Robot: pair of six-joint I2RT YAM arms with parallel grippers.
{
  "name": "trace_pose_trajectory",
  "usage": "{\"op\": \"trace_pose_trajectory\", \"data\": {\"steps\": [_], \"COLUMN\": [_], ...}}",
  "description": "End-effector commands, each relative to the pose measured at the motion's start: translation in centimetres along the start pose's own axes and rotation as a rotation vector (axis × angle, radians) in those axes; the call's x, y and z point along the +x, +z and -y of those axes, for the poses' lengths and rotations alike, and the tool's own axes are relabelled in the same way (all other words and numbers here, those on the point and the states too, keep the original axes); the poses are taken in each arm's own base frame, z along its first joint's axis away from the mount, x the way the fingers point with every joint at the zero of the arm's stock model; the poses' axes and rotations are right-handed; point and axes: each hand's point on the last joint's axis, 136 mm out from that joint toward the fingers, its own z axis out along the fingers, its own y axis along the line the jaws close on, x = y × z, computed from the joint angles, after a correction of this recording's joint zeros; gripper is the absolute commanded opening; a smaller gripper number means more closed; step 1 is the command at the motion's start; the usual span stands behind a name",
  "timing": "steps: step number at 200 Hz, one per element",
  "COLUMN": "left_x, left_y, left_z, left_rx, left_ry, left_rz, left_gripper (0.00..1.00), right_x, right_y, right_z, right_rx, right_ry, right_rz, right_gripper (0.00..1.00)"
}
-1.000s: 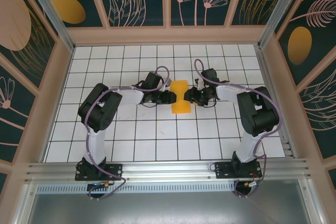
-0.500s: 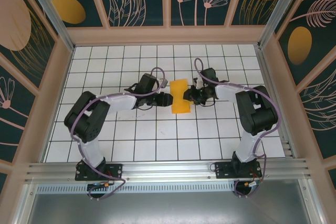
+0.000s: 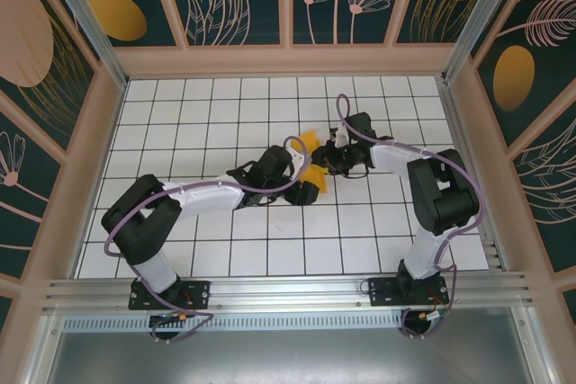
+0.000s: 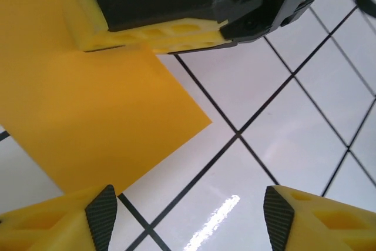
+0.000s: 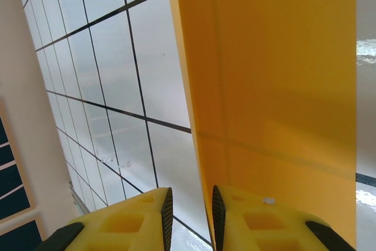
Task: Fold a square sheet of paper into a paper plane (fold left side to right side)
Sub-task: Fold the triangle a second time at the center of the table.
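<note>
Since a second ago my left arm has swung nearer and to the right, and the square sheet of paper (image 3: 310, 140) no longer lies flat. It sits mid-counter (image 3: 225, 254), partly lifted. My left end effector (image 4: 191, 218) stands wide, with the sheet's corner just beside one finger. My right end effector (image 5: 191, 216) is narrow, with the sheet's edge by one of its pads.

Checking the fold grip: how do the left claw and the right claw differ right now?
Left claw stands wide open; right claw is nearly shut. Left claw grips nothing; right claw has one finger by the edge of the square sheet of paper, not pinching it. Both have yellow fingers.
</note>
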Motion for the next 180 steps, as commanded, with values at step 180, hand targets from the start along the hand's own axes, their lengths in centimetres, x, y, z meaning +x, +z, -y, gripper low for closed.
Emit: {"op": "trace_pose_trajectory", "data": {"steps": [180], "left_x": [-2.3], "left_y": [2.9], "left_z": [0.5], "left_rx": [-0.264], "left_ry": [0.104], "left_rz": [0.027], "left_gripper": [0.43], "right_x": [-0.7], "right_y": [-0.7], "right_z": [-2.6], "right_rx": [-0.039], "right_ry": [-0.04], "right_rz": [0.01], "right_gripper": [0.29]}}
